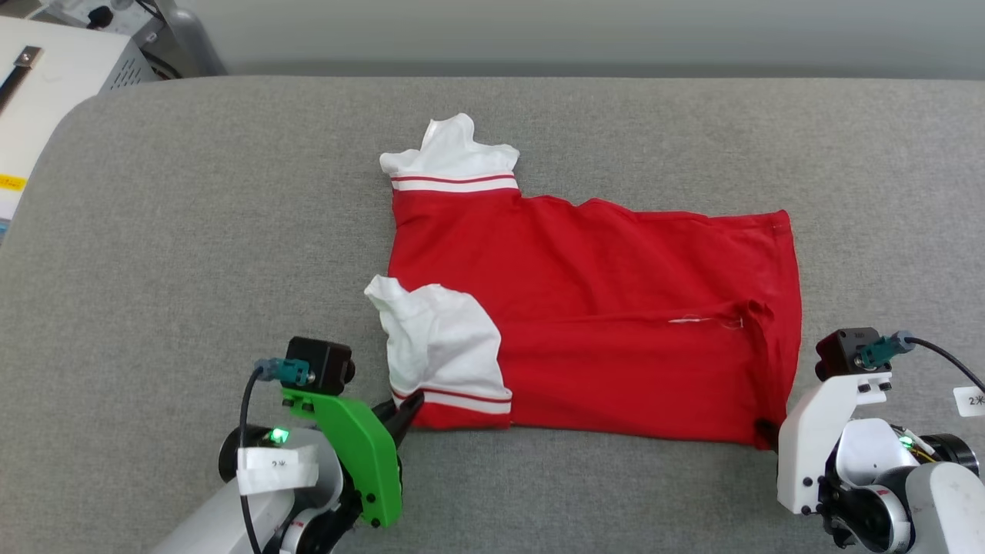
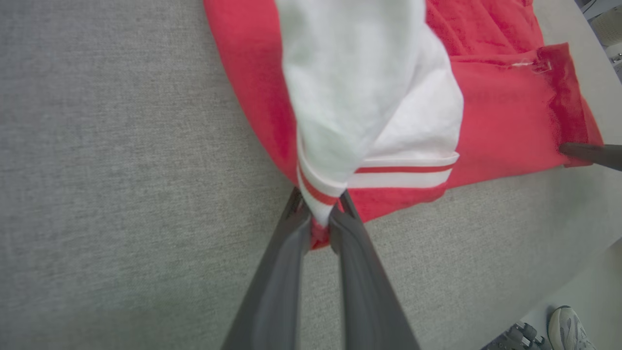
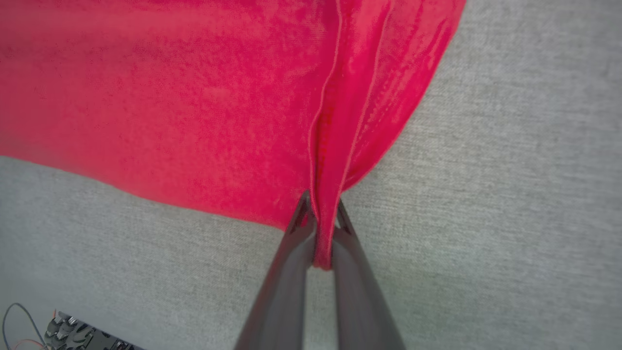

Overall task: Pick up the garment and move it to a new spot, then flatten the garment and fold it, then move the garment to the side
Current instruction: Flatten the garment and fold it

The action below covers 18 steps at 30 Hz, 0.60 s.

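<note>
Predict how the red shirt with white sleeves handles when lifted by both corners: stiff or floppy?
Probably floppy: the red soft-fabric shirt bunches into pleats where the right gripper pinches it, so its middle should sag. Likely light: the thin fabric lies flat on the grey padded surface. The folded white sleeve by the left gripper may swing loose.

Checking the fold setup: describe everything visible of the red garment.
The garment is a soft red shirt with white sleeves and striped trim. It lies mostly flat, lightly rumpled, on the grey surface, sleeves toward the robot's left. The left gripper is shut on its near striped corner; the right gripper pinches a bunched fold at its near right corner.
</note>
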### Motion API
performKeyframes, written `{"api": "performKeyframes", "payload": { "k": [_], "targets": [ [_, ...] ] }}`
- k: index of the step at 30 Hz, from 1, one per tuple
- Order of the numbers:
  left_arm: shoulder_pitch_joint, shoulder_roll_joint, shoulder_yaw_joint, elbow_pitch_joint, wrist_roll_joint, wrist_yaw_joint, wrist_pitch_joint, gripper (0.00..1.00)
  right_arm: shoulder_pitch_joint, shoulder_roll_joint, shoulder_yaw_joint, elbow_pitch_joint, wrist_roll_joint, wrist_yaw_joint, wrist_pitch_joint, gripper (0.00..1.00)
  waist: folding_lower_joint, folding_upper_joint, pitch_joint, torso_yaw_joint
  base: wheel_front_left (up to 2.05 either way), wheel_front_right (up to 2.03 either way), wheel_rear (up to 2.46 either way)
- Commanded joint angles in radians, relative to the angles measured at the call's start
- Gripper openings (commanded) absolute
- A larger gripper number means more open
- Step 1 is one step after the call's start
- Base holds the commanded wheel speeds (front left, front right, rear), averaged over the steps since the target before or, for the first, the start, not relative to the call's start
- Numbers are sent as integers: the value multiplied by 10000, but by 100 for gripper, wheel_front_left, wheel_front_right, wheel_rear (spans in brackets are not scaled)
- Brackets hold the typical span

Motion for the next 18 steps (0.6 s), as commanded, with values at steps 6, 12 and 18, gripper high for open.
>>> {"api": "performKeyframes", "payload": {
  "k": [6,12,18],
  "targets": [
    [1074,301,57,-500,-163,469,-143,0,895,-360,309,-726,313,-6,27,0,0,0,-1249,-242,0,0,0],
    [2396,385,-60,-795,-635,1008,-26,0,2152,-408,230,-1223,406,-6,237,0,0,0,-1775,-320,0,0,0],
    [2730,-82,-231,27,-746,923,-345,40,3174,74,-107,-940,344,-6,-932,100,0,0,-1559,-238,0,0,0]
  ]
}}
